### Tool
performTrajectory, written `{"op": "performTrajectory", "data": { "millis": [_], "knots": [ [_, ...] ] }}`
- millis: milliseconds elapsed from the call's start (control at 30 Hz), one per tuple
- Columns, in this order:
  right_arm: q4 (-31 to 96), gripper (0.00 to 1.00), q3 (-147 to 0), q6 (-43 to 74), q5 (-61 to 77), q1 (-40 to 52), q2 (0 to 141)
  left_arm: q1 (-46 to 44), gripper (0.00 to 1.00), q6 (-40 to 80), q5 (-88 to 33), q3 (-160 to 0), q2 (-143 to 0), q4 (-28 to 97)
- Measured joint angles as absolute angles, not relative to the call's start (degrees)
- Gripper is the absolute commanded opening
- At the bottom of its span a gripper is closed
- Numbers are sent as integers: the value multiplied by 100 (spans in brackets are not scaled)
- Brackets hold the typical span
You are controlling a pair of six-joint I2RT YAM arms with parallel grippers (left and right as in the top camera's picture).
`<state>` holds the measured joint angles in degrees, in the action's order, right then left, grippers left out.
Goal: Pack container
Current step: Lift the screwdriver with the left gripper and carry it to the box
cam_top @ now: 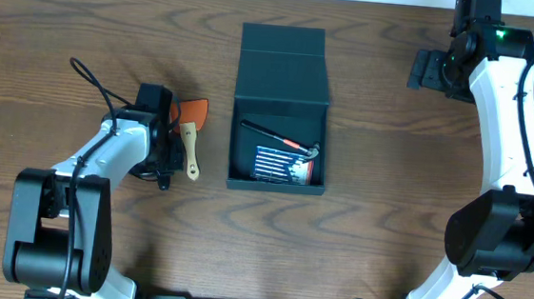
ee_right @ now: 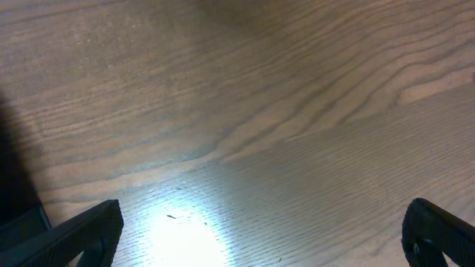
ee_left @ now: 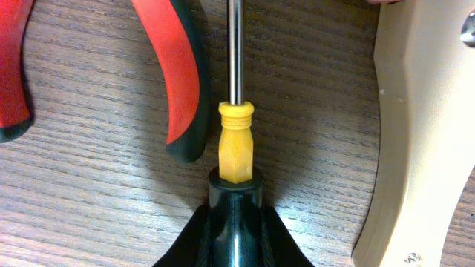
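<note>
The dark teal container [cam_top: 283,79] stands open mid-table with its lid flap folded back. Inside lie a red-and-black handled tool [cam_top: 282,139] and a flat pack of bits [cam_top: 275,163]. My left gripper [cam_top: 164,146] [ee_left: 236,226] is low on the table left of the container, shut on the dark handle of a screwdriver [ee_left: 236,148] that has a yellow collar and a steel shaft. The jaws press the handle on both sides. My right gripper [cam_top: 434,71] [ee_right: 263,230] hangs open over bare wood at the far right, holding nothing.
Red-handled pliers [cam_top: 192,110] [ee_left: 178,74] lie just left of the screwdriver shaft in the left wrist view. On its other side lies a tool with a pale wooden handle [cam_top: 191,155] [ee_left: 423,133]. That tool lies between my left gripper and the container.
</note>
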<state>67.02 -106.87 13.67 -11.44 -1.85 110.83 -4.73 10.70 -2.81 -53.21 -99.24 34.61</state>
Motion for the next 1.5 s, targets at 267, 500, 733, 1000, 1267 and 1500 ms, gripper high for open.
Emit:
{"op": "performTrajectory", "data": {
  "millis": [267,500,733,1000,1267,1500],
  "knots": [
    [6702,99,-10687,1367,-1144,-185,11083,-473,6,1070,-283,-5323,-9922,3522],
    [6702,99,-10687,1367,-1144,-185,11083,-473,6,1070,-287,-5354,-9929,3774],
    [6702,99,-10687,1367,-1144,-185,11083,-473,6,1070,-303,-5360,-9839,3907],
    [6702,99,-10687,1367,-1144,-185,11083,-473,6,1070,-303,-5360,-8930,3968],
    [6702,99,-10687,1369,-1144,-185,11083,-473,6,1048,-329,-5360,-8160,4023],
    [6702,99,-10687,1367,-1144,-185,11085,-473,6,552,-718,-5371,-7561,3953]
  ]
}}
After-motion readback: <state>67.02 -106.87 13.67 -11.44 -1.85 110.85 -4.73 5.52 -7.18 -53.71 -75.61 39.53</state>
